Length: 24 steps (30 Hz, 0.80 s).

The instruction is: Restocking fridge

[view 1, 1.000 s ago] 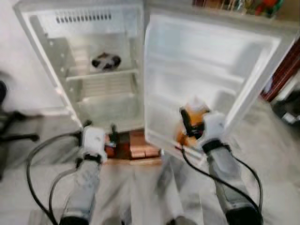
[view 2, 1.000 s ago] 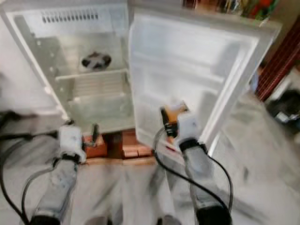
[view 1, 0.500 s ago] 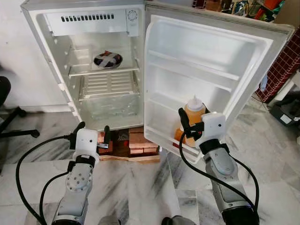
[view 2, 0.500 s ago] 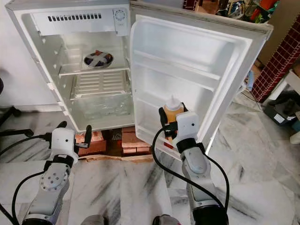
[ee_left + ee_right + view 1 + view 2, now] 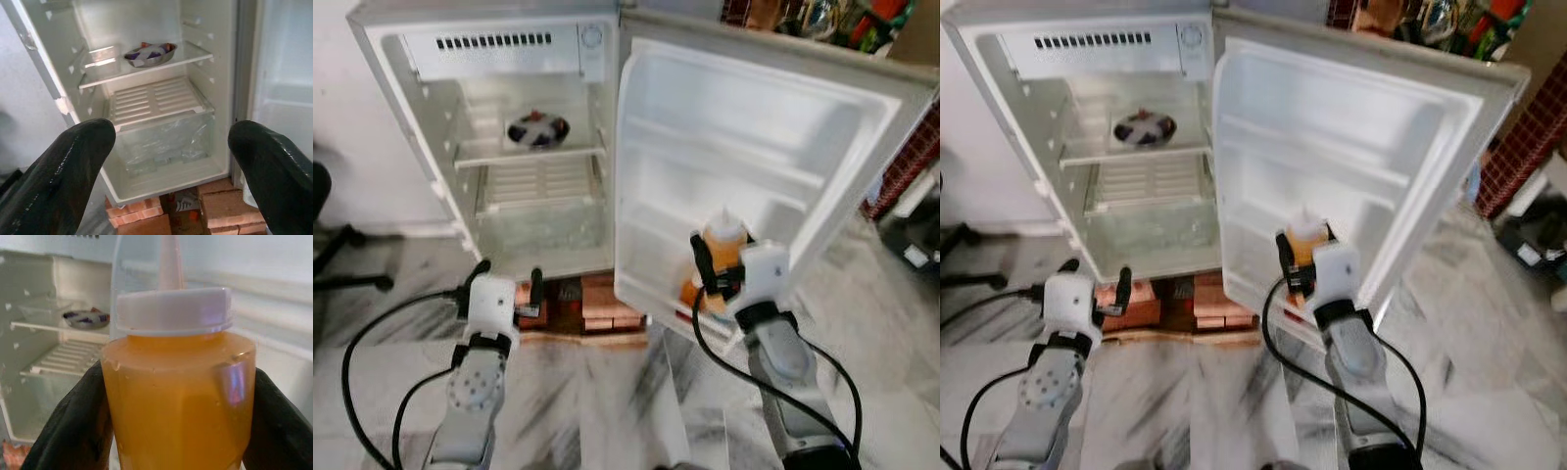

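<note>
The right gripper (image 5: 713, 279) clamps the bottle (image 5: 719, 257) upright at the fridge door's (image 5: 773, 147) bottom rack; lower it straight (cap up); the left gripper (image 5: 504, 284) hangs open.

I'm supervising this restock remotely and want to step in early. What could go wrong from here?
The right gripper grips the orange sauce bottle at the open fridge door, low by its bottom shelf; a bump on the shelf rail might tip it. The squeeze may push sauce out of the nozzle. The arm's cable hangs near the door's lower edge and could snag.
</note>
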Tool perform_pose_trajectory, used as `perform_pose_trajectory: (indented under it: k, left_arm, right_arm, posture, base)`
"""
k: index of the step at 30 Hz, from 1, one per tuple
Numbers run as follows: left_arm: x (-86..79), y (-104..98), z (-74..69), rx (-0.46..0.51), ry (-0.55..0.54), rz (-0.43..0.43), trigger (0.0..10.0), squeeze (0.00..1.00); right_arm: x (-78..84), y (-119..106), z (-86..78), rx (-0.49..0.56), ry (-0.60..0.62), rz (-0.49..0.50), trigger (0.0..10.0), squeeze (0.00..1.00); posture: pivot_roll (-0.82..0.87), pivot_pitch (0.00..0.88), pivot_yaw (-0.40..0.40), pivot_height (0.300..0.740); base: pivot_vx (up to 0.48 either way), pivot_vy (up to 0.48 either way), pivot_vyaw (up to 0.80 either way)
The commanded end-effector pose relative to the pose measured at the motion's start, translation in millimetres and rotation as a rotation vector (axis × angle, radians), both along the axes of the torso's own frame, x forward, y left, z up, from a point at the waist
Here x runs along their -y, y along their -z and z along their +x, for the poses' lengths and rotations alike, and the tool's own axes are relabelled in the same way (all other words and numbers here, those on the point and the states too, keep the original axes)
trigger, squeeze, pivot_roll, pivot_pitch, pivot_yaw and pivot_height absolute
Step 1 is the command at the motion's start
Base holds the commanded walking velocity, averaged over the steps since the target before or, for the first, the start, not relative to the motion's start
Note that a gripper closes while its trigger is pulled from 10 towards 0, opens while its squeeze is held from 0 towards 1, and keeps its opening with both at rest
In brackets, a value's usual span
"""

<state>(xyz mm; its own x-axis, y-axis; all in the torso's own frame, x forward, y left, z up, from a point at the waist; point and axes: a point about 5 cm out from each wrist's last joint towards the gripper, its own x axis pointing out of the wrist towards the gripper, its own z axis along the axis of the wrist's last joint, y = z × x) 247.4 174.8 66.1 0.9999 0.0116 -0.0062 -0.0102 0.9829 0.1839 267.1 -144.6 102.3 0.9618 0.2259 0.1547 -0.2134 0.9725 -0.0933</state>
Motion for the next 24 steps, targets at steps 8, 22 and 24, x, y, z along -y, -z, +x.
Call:
perform_pose_trajectory:
  k: [8, 22, 24]
  left_arm:
    - [2.1, -1.1, -1.4, -0.014, 0.008, -0.006, 10.0, 0.00]
    - [2.3, -0.4, -1.3, -0.031, 0.005, -0.017, 10.0, 0.00]
    - [2.1, 0.5, -1.8, -0.038, 0.000, -0.021, 10.0, 0.00]
  right_arm:
    - [1.5, -7.7, 0.1, 0.028, 0.005, -0.002, 10.0, 0.00]
    - [0.7, -8.8, 2.3, 0.027, 0.000, -0.006, 10.0, 0.00]
    - [1.7, -7.8, 1.2, 0.022, 0.002, -0.006, 10.0, 0.00]
  posture:
    - [0.11, 0.092, -0.021, 0.740]
    - [0.11, 0.108, -0.019, 0.740]
    - [0.11, 0.108, -0.019, 0.740]
  base:
    - [0.337, 0.000, 0.00]
    - [0.254, 0.000, 0.00]
    - [0.000, 0.000, 0.00]
